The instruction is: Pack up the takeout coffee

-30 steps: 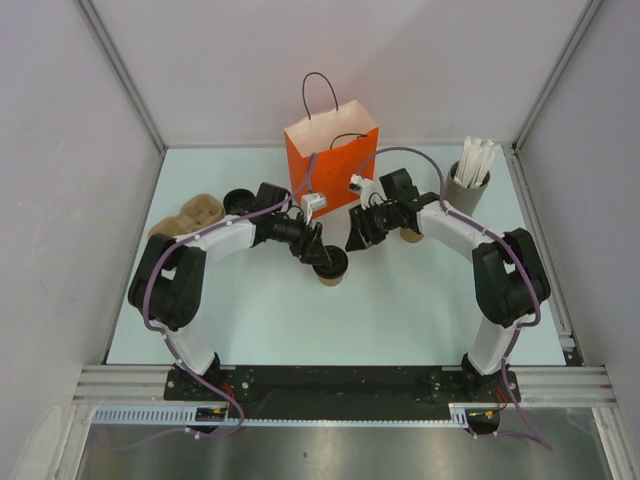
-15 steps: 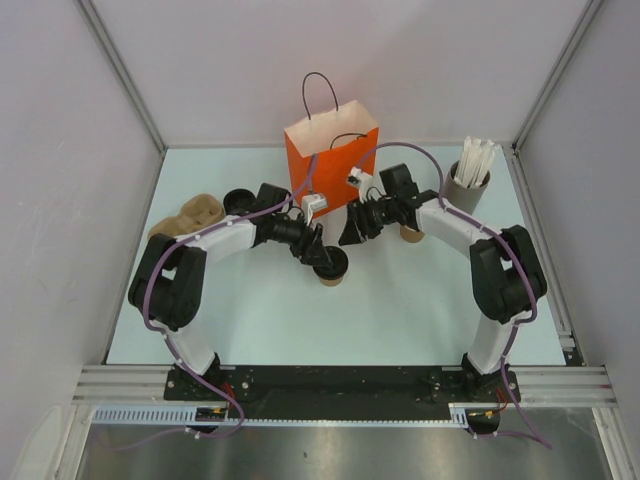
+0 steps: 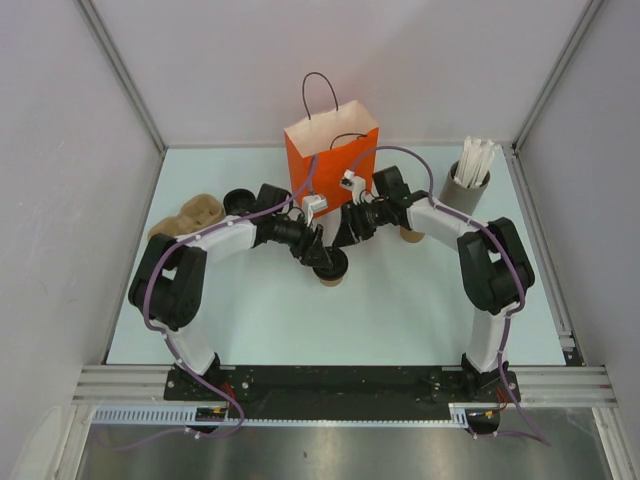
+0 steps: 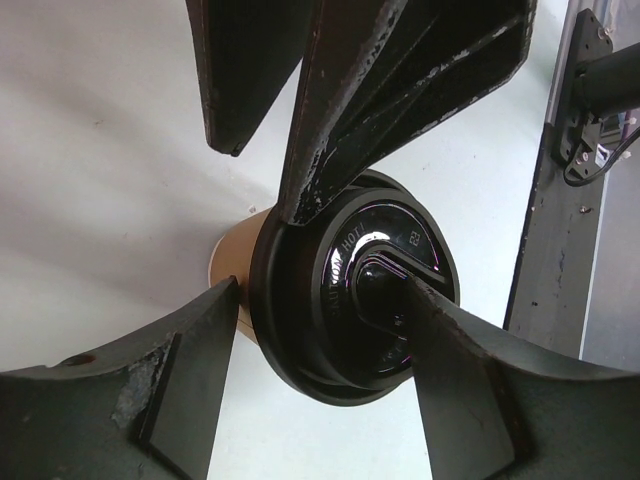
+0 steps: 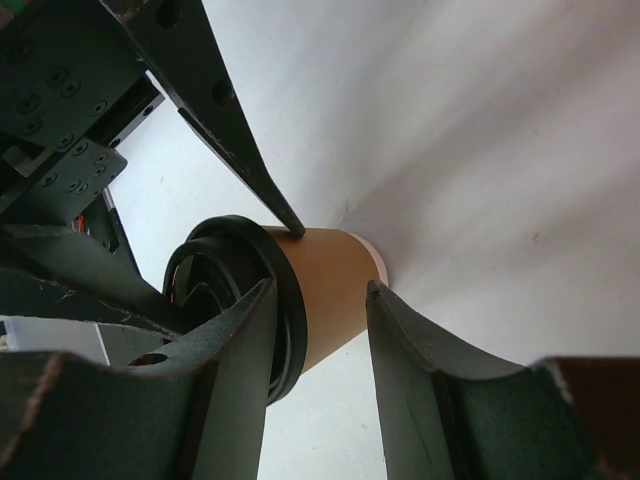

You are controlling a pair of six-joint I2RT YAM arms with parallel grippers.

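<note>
right pincer [image 3: 345,233] has swung left, beside the cup [image 5: 330,280]; left pincer [image 3: 319,254] brackets its lid [image 4: 340,300]; i cannot tell either's grip; orange bag [image 3: 330,150] behind.

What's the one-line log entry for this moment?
tan paper cup: lidded, on table; left gripper: jaws straddle black lid; right gripper: jaws beside cup wall; grip: unclear

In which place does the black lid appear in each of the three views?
Top external: black lid at centre, in front of the orange bag.
Left wrist: lid at centre, its top facing the camera.
Right wrist: lid at lower left, seen edge-on.
Shared landmark: the tan cup under it.
</note>
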